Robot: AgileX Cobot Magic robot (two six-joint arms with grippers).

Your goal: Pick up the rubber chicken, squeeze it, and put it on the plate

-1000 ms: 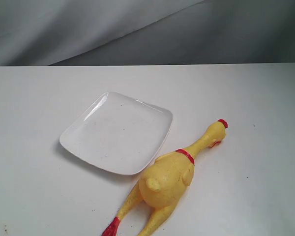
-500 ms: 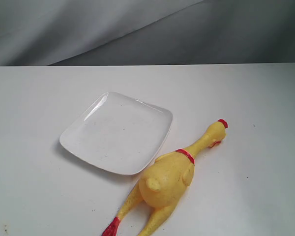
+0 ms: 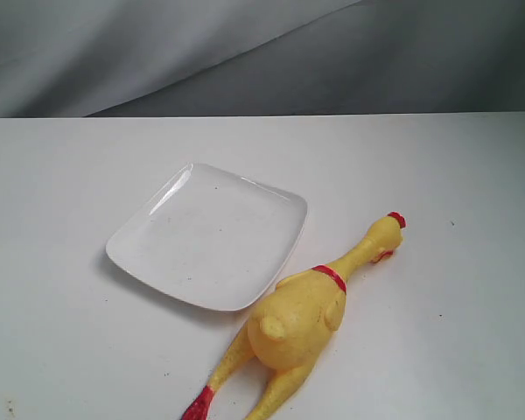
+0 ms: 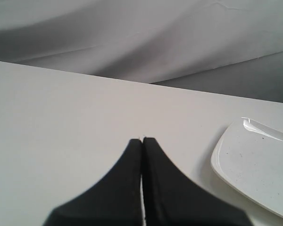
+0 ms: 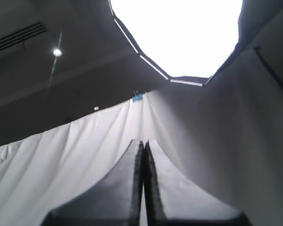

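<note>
Currently I read the left hand (image 4: 142, 140) as closed, over the desk (image 3: 61, 175) near the plate (image 3: 208, 236). Right hand (image 5: 144, 142) is closed, aimed upward. Chicken (image 3: 302, 313) lies on the desk just beside the plate.

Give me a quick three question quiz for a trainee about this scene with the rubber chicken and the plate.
1. True or false: the rubber chicken already lies on the plate.
2. The left gripper is: A) open, B) shut on nothing, C) shut on the chicken.
3. In the right wrist view, what shows beyond the right gripper?

Key:
1. False; it lies on the table beside the plate.
2. B.
3. A bright ceiling light and a curtain, not the table.
</note>
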